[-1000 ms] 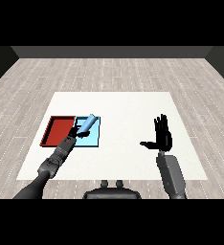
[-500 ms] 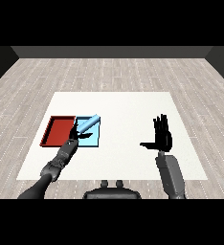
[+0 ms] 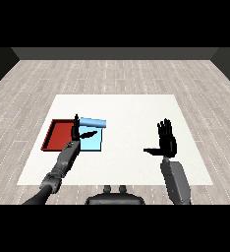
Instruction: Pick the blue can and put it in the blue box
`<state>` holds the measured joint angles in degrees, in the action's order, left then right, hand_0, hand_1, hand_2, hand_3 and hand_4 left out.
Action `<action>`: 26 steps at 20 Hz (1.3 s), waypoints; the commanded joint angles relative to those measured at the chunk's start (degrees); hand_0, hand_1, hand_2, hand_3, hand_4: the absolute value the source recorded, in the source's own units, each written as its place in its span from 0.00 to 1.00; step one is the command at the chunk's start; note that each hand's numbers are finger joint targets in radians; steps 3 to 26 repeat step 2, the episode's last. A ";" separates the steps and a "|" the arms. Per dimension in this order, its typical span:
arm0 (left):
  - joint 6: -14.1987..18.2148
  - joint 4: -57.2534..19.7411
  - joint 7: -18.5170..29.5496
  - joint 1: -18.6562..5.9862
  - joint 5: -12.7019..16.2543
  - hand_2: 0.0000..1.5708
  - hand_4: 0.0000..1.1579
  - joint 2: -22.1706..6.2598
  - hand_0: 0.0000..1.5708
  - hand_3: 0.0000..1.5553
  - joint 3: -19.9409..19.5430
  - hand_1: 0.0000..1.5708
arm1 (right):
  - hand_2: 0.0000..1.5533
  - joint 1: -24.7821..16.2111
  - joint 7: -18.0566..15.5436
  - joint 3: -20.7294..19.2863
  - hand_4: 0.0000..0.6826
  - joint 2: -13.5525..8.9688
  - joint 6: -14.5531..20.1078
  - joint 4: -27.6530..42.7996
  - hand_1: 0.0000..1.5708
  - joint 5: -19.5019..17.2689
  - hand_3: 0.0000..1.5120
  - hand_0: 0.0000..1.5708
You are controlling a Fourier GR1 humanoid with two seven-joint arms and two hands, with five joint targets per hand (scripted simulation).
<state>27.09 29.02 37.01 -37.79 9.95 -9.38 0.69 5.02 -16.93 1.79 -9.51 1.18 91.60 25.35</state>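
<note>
The light blue can (image 3: 93, 123) lies on its side across the far edge of the light blue tray (image 3: 92, 143). Just left of it and near it is my left hand (image 3: 76, 133), upright over the seam between the two trays. Its fingers are straight and its thumb points right below the can; the hand holds nothing. At the right of the table my right hand (image 3: 166, 143) is raised, fingers spread, thumb pointing left, also holding nothing.
A red tray (image 3: 59, 135) lies right beside the blue tray on its left. Both sit on the white table (image 3: 131, 113), which stands on a grey plank floor.
The can has gone from tilted in my left hand to lying flat on the blue tray's far edge. The left hand has let go and turned upright. The right hand has not moved.
</note>
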 commanded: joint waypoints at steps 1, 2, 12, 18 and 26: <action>-6.82 11.88 6.84 6.65 1.88 0.00 0.00 2.14 0.00 0.00 1.45 0.00 | 0.00 -0.19 2.04 -1.42 0.00 -2.91 -0.98 1.92 0.00 0.55 0.00 0.00; -6.59 15.33 6.65 8.56 1.66 0.00 0.00 2.78 0.00 0.00 2.56 0.00 | 0.00 -0.38 1.33 1.25 0.00 -0.88 0.52 0.90 0.00 -2.09 0.00 0.00; -6.59 15.33 6.65 8.56 1.66 0.00 0.00 2.78 0.00 0.00 2.56 0.00 | 0.00 -0.38 1.33 1.25 0.00 -0.88 0.52 0.90 0.00 -2.09 0.00 0.00; -6.59 15.33 6.65 8.56 1.66 0.00 0.00 2.78 0.00 0.00 2.56 0.00 | 0.00 -0.38 1.33 1.25 0.00 -0.88 0.52 0.90 0.00 -2.09 0.00 0.00; -6.59 15.33 6.65 8.56 1.66 0.00 0.00 2.78 0.00 0.00 2.56 0.00 | 0.00 -0.38 1.33 1.25 0.00 -0.88 0.52 0.90 0.00 -2.09 0.00 0.00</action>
